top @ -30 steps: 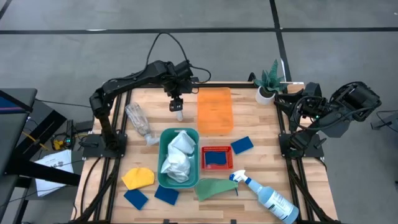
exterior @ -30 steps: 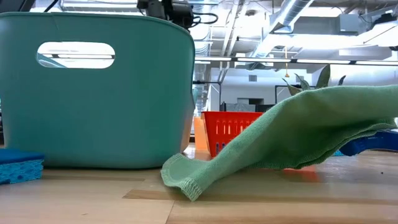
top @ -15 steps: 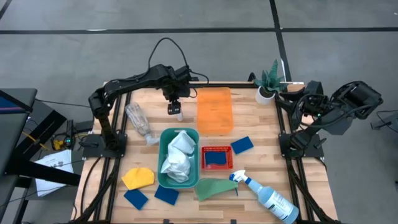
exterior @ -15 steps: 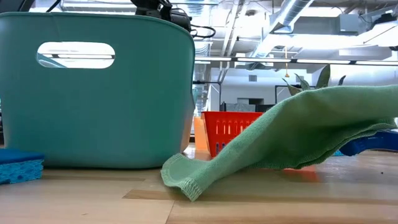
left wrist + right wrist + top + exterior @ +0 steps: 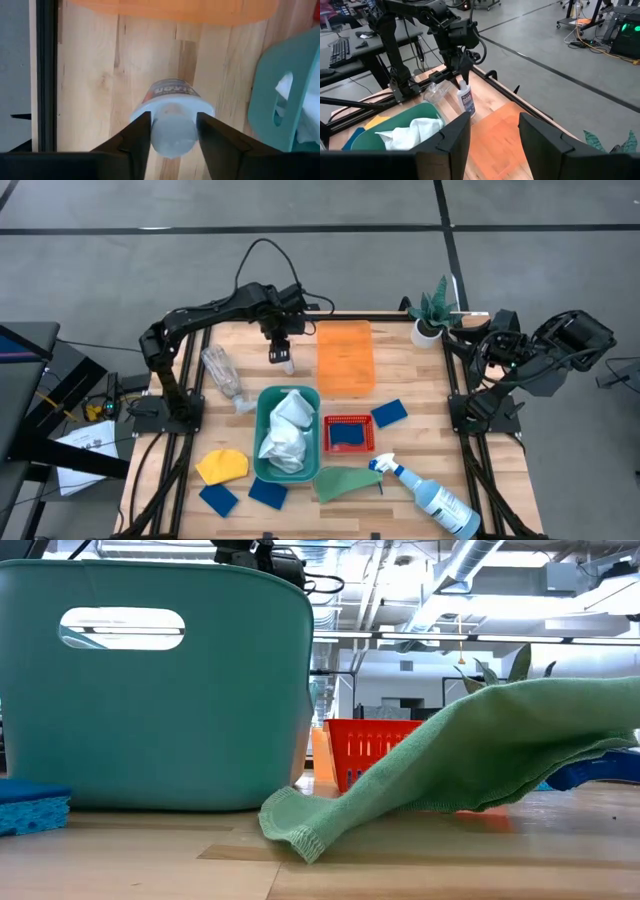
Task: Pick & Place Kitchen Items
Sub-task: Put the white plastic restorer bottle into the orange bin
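Small bottle (image 5: 287, 363) upright left of flat tray (image 5: 345, 357), behind tub (image 5: 262, 412).

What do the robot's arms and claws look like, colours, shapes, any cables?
Both arms are black, built of jointed tubular links on black frame bases. The left claw has two flat, dark tapered fingers. A black cable loops above the left arm. The right claw has matching dark fingers.

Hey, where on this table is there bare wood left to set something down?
Bare wood shows at the right edge, between the potted plant and the spray bottle, and in the near left corner below the yellow cloth. The middle is crowded: teal bin, red basket, orange tray, blue sponges.
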`<state>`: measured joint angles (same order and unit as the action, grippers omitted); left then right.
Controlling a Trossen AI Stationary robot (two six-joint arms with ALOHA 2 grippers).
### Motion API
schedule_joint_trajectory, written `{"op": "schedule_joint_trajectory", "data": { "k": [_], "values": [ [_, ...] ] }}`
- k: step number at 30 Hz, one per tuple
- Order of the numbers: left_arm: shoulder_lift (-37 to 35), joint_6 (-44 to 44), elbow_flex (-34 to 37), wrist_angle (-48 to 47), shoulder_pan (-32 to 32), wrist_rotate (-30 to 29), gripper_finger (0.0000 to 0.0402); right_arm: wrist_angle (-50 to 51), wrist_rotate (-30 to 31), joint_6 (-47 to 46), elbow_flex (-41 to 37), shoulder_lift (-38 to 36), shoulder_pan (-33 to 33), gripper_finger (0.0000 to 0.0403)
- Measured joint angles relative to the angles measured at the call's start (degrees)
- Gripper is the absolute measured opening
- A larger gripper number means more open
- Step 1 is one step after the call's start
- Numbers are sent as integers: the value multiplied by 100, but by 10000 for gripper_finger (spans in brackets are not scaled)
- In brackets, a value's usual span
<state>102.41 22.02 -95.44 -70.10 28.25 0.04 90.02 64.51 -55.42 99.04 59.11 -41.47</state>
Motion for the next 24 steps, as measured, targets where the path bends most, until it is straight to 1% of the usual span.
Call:
{"op": "schedule_joint_trajectory", "data": {
  "k": [3, 5, 11, 18, 24],
  "values": [
    [0, 0, -2, 40, 0, 23, 119, 0, 2, 0, 0, 0, -2, 159],
    [0, 1, -2, 45, 0, 26, 110, 0, 2, 0, 0, 2, 0, 159],
    [0, 155, -2, 51, 0, 0, 110, 0, 2, -2, 0, 2, -1, 159],
    [-15, 230, -4, 54, -1, -197, 110, 0, 2, -4, 0, 9, 0, 159],
    [-209, 858, 0, 4, 0, -263, 110, 0, 2, -4, 0, 9, 0, 159]
  ]
}}
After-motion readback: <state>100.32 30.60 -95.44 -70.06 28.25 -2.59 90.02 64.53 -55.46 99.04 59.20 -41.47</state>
